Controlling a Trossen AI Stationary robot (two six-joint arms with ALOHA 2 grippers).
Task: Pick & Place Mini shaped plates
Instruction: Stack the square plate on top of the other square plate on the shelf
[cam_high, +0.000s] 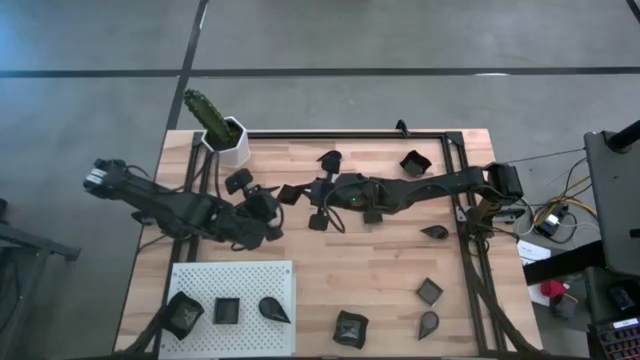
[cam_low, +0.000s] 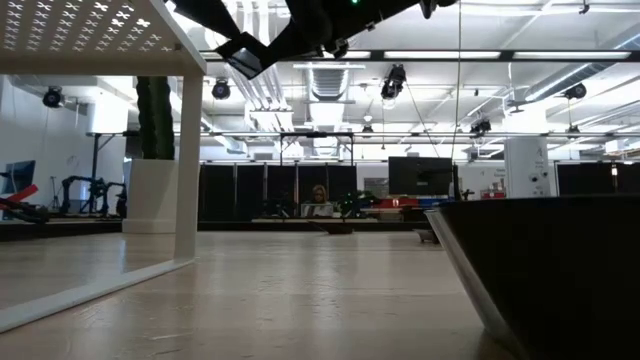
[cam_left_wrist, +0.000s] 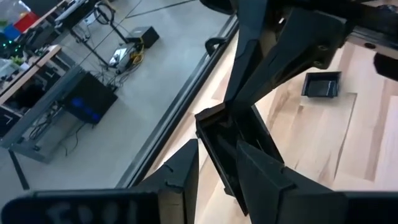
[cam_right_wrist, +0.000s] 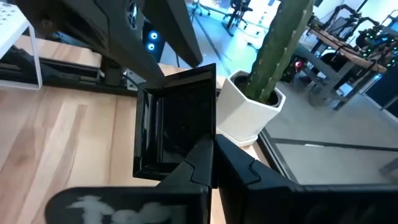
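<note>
About twelve dark plates (cam_high: 429, 291) in all, three of them on the one white board (cam_high: 240, 275). One cactus (cam_high: 208, 112). Two arms (cam_high: 440, 183).

Table (cam_high: 380, 260): pale wood planks, matt. Square plate (cam_right_wrist: 177, 121): glossy black plastic. Pot (cam_right_wrist: 249, 112): smooth white.

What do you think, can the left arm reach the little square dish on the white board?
Probably yes. The left claw is open, and the square dish lies uncovered on the white board near that arm, nothing between. It must first back off the plate the right claw grips.
</note>
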